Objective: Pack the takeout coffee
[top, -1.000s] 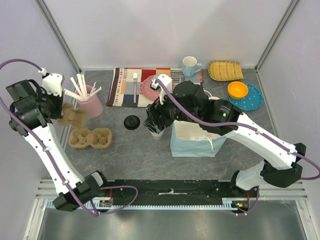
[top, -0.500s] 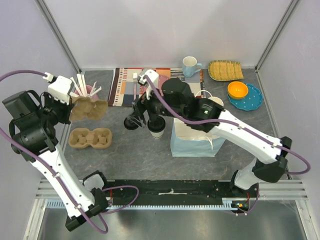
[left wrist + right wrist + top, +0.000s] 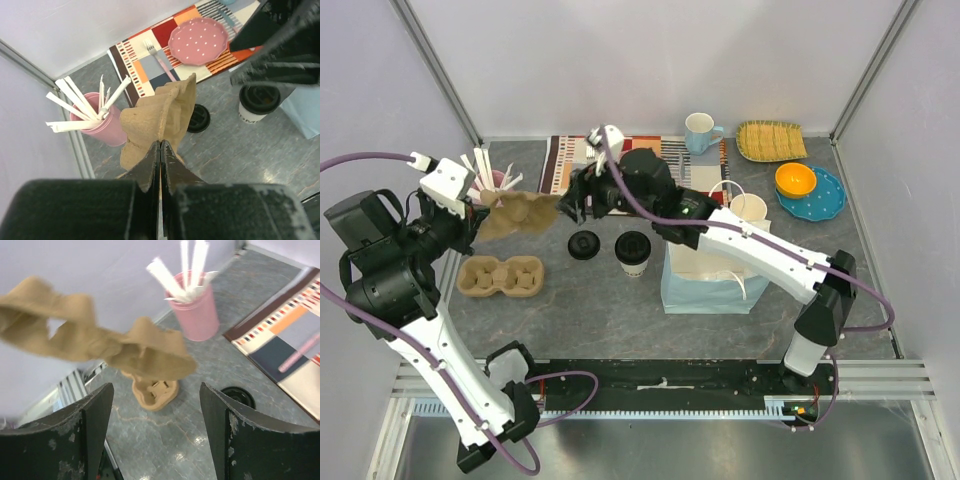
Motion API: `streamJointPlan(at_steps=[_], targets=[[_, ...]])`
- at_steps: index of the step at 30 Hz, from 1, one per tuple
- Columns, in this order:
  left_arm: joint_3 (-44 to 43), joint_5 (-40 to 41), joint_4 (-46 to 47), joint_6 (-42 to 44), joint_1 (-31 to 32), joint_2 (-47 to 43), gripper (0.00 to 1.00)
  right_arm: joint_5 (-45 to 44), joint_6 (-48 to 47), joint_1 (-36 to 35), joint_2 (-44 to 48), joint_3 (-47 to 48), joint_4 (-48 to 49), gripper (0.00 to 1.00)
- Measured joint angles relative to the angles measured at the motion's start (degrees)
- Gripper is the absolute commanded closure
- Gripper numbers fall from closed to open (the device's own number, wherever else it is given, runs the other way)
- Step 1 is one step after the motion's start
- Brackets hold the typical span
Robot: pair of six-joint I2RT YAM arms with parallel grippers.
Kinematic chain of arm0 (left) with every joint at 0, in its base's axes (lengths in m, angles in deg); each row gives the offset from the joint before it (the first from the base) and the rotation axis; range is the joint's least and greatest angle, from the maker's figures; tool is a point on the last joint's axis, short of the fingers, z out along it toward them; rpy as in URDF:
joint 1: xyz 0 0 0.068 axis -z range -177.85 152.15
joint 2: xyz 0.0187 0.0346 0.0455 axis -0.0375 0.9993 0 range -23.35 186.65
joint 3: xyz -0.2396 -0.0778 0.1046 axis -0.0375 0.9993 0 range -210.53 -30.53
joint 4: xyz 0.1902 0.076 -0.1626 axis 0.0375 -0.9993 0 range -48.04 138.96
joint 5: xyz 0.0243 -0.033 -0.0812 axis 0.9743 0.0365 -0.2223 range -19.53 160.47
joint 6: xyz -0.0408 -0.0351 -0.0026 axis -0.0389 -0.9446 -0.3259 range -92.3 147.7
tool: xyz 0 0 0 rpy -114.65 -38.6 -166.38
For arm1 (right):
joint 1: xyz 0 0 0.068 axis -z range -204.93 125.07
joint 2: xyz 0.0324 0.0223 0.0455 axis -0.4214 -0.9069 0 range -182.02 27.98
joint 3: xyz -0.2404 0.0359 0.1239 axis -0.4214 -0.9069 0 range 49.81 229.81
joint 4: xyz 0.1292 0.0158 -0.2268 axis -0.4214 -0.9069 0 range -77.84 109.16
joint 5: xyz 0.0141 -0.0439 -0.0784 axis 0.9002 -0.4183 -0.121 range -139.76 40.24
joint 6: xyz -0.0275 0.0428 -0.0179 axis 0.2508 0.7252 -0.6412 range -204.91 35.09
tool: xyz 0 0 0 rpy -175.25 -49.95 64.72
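The takeout coffee cup (image 3: 633,254) stands on the table with its black lid on; it also shows in the left wrist view (image 3: 257,102). A second black lid (image 3: 584,244) lies to its left. My left gripper (image 3: 490,217) is shut on the edge of a brown cardboard cup carrier (image 3: 523,213) and holds it in the air, tilted (image 3: 162,117). My right gripper (image 3: 573,204) is open and empty, just right of that carrier and facing it (image 3: 100,347). The right gripper (image 3: 156,388) has its fingers spread wide.
A second carrier (image 3: 500,276) lies on the table at left. A pink cup of white stirrers (image 3: 492,190) stands behind it. A light blue paper bag (image 3: 705,280) is right of the cup, with a lidless cream cup (image 3: 748,208) behind it. A placemat (image 3: 570,170), blue mug (image 3: 699,131), basket (image 3: 770,140) and blue plate (image 3: 825,200) line the back.
My right gripper has left the lidded cup and moved back-left, open, toward the carrier. My left arm has swung the held carrier rightward toward the right gripper.
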Motion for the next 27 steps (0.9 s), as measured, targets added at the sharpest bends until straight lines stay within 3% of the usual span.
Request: streamJointPlan(at_steps=[4,12,21,27], targets=[[1.2,-1.97,2.58,-7.04,0.02,-0.59,0.98,-5.46,6.56,2.69,1.97,-3.19,1.99,0.22],[4.28,-3.91,6.84,-17.94,0.44,-1.33,0.98,-13.29,16.48,-4.92,8.26,-6.62,4.87,0.19],[4.98,-3.17,12.13,-28.11,3.15,-1.9,0.98,-19.19,25.14,-7.23,1.97,-4.96,5.16,0.16],[6.03,-3.02,13.35,-30.95,4.17,-2.32,0.98,-20.11,26.47,-7.43,-3.85,0.92,4.59,0.18]])
